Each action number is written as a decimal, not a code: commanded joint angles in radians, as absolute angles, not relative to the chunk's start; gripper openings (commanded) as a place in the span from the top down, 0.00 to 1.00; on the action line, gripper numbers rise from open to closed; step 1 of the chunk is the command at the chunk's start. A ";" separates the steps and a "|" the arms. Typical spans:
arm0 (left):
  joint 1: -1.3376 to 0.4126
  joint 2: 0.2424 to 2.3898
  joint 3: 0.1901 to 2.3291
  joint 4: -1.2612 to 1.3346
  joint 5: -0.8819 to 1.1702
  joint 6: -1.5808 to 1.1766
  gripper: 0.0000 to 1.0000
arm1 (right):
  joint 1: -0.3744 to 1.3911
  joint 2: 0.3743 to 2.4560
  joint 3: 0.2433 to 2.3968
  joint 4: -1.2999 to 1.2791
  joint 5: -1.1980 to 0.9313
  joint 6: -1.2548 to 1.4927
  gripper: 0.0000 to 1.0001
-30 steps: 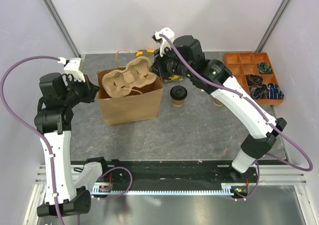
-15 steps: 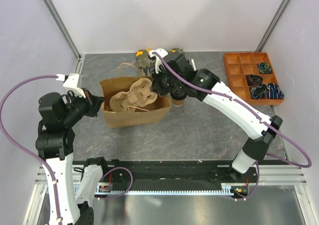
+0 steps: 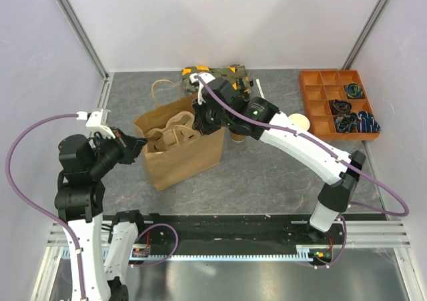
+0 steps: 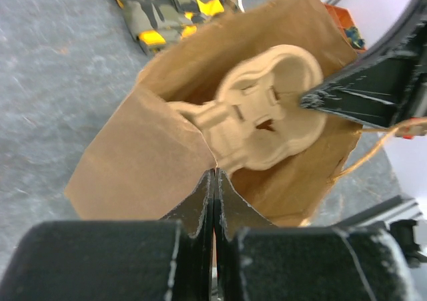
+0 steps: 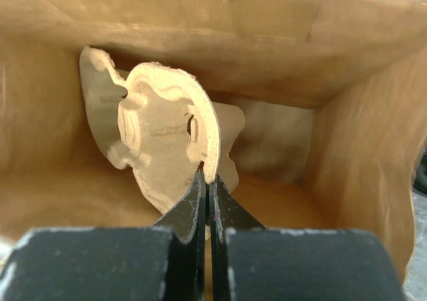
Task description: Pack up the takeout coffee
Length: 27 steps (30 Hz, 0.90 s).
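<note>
The brown paper bag (image 3: 187, 155) stands open on the left half of the table. My left gripper (image 3: 141, 143) is shut on the bag's left rim (image 4: 167, 141). My right gripper (image 3: 200, 119) reaches into the bag's mouth and is shut on the rim of the moulded-pulp carrier tray (image 5: 160, 131), which hangs tilted on edge inside the bag (image 4: 260, 111). The takeout coffee is almost wholly hidden behind my right arm; only a strip of brown cup (image 3: 236, 139) shows just right of the bag. Its black lid is hidden.
A lidless brown cup with a cream inside (image 3: 300, 122) stands right of my right arm. An orange compartment tray (image 3: 313, 87) holding small items is at the back right. A camouflage-patterned object (image 3: 217, 73) lies behind the bag.
The bag has shifted toward the near edge and now stands taller. The carrier tray has tipped from lying across the mouth to sinking inside. Both grippers came nearer, and my right arm now covers the coffee.
</note>
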<state>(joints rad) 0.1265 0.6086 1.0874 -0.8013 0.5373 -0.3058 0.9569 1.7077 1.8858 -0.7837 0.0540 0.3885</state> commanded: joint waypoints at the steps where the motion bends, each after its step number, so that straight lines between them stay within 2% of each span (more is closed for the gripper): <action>1: 0.123 0.585 1.049 -0.759 0.624 -0.367 0.98 | 0.991 1.762 1.960 -0.793 0.041 0.396 1.00; 7: 0.121 0.526 1.006 -0.697 0.769 -0.247 0.98 | 1.009 1.758 1.875 -0.805 0.034 0.330 1.00; 12: 0.123 0.497 1.000 -0.727 0.879 -0.073 0.98 | 1.009 1.743 1.852 -0.770 -0.066 0.273 1.00; 13: 0.123 0.499 1.018 -0.761 0.893 -0.036 0.78 | 1.011 1.746 1.852 -0.776 -0.067 0.256 1.00; 16: 0.121 0.494 1.113 -0.840 0.823 0.038 0.37 | 1.009 1.759 1.862 -0.795 -0.041 0.209 1.00; 19: 0.123 0.595 1.277 -0.925 0.602 -0.023 0.32 | 1.006 1.761 1.853 -0.795 -0.025 0.181 1.00; 21: 0.123 0.771 1.493 -1.048 0.546 -0.023 0.32 | 1.008 1.755 1.836 -0.795 -0.026 0.163 1.00; 23: 0.123 0.839 1.624 -1.078 0.538 -0.002 0.30 | 1.006 1.741 1.821 -0.795 -0.041 0.131 1.00; 25: 0.123 0.900 1.664 -1.095 0.572 0.098 0.24 | 1.006 1.721 1.783 -0.776 -0.038 0.111 1.00; 27: 0.121 0.992 1.716 -1.149 0.635 0.181 0.25 | 1.006 1.701 1.744 -0.762 -0.029 0.095 1.00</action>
<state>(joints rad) 0.1223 0.8494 1.6413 -0.9894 0.6113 -0.0021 1.0042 1.7603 1.8069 -0.7921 -0.0296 0.1589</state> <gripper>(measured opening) 0.748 0.018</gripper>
